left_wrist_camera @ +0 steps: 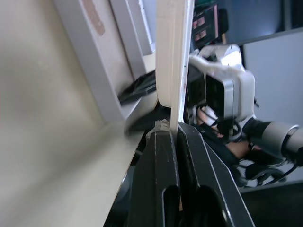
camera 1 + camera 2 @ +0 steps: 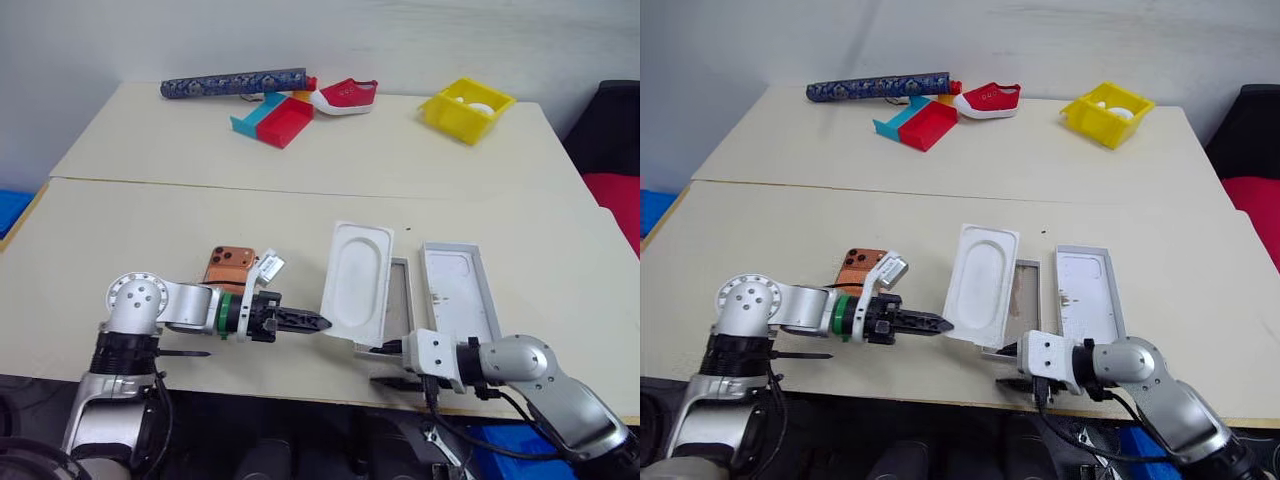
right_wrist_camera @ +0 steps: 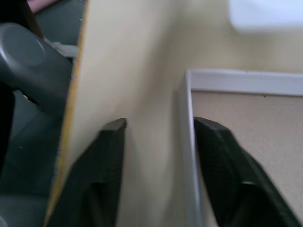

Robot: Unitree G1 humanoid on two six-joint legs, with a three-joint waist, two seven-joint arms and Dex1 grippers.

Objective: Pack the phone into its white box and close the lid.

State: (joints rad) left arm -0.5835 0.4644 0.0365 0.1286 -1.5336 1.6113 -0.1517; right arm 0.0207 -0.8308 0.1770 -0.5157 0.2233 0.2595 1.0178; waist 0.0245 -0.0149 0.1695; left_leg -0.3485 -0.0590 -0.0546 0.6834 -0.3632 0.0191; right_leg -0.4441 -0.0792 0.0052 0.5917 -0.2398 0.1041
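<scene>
- Where two beige tables meet at a seam, the near worktop [image 2: 120, 250] carries the task's things close to its front edge, and the far worktop [image 2: 150, 130] carries the clutter along its back edge.
- On the far worktop lie a dark patterned roll [image 2: 235, 84] at the back left, a red and teal tray [image 2: 275, 119] just in front of it, a red shoe [image 2: 345, 96] beside that, and a yellow bin [image 2: 467, 108] toward the back right.
- The lid [image 2: 458, 290] lies flat, open side up, near the front edge and right of the middle.
- The moulded white insert [image 2: 357, 280] with rounded corners stands tilted, raised on its edge, just left of the white box.
- The white box [image 2: 399, 305] lies flat between the insert and the lid, its tan floor partly hidden by the insert.
- The phone [image 2: 232, 268] lies camera side up on the near worktop, left of the insert and partly behind the left wrist.
- The left end effector [image 2: 315, 322] is pinched closed on the lower rim of the insert; the left wrist view shows the thin edge between its fingers [image 1: 158, 161].
- The right end effector [image 2: 1008, 366] sits at the front edge with its fingers apart, straddling the near wall of the white box, gripping nothing.
</scene>
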